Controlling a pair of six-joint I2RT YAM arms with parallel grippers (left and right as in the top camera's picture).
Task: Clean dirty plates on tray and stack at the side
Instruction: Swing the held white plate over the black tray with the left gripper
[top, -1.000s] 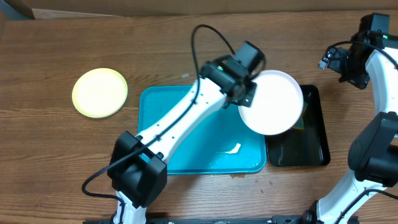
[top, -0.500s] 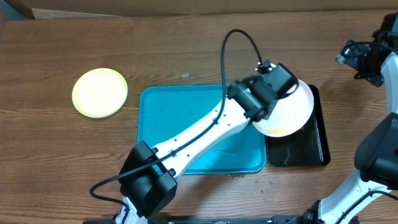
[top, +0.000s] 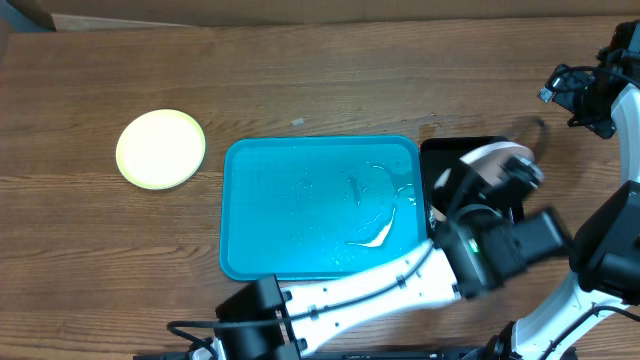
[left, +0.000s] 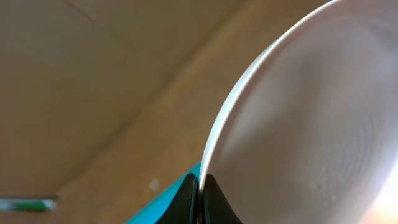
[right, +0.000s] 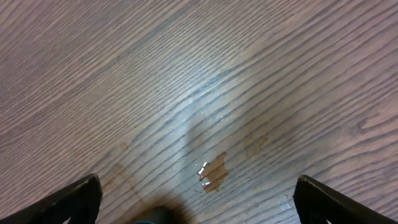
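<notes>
A white plate (top: 497, 160) hangs tipped steeply on edge over the black tray (top: 446, 151), with my left gripper (top: 478, 200) shut on its rim. The left wrist view shows that plate (left: 298, 112) filling the right side, its thin rim pinched between the gripper's (left: 200, 200) black fingertips. The turquoise tray (top: 250, 200) lies mid-table, wet, with no plate on it. A pale yellow plate (top: 160, 149) rests on the table at the left. My right gripper (top: 575, 95) hovers open at the far right, with only wood between its fingers (right: 74, 200).
A small white glint of light and water streaks lie in the turquoise tray. A small brown liquid spot (right: 213, 173) sits on the wooden table under the right gripper. My left arm (top: 380, 285) stretches along the table's front edge.
My left arm swung the white plate from above the turquoise tray's back right corner to over the black tray and tipped it on edge. The right arm shifted slightly rightward.
</notes>
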